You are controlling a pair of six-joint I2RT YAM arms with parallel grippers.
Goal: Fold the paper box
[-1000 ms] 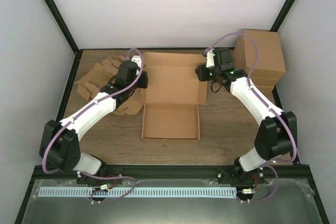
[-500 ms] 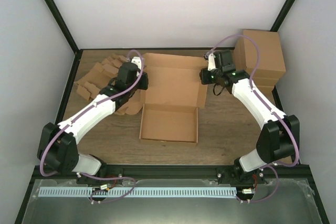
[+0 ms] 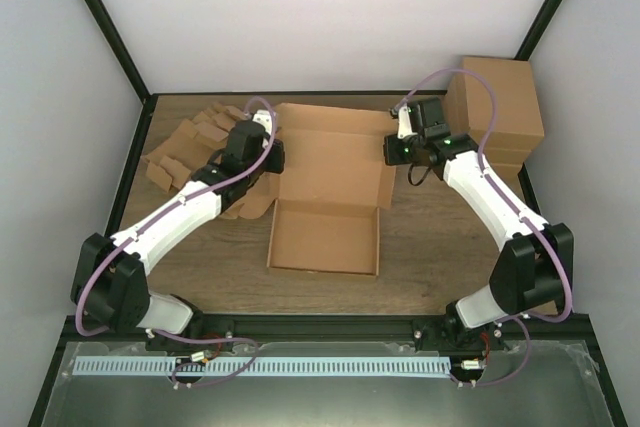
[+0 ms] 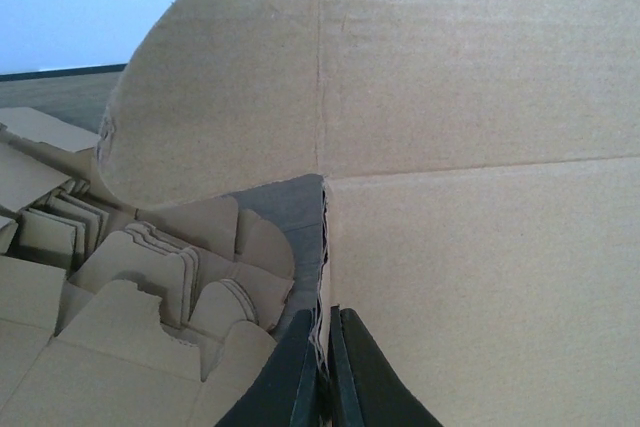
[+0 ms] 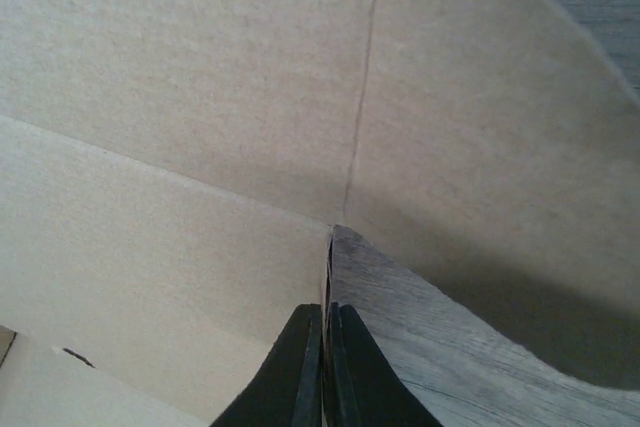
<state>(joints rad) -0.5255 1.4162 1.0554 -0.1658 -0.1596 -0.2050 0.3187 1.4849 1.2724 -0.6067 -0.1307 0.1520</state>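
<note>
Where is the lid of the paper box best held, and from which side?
Take the paper box by its lid's thin side edges, at the fold slits, from the outer sides; the left tool and right tool pinch there, shut.

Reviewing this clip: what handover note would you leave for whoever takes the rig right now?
Left gripper: shut on the left edge of the paper box lid.
Right gripper: shut on the lid's right edge.
Position: the paper box sits between the heap of blanks and the stack of boxes.
Done: the near tray's walls stand up.
Left: the lid is open; probably fold its side flaps in, close it over the tray and tuck.
</note>
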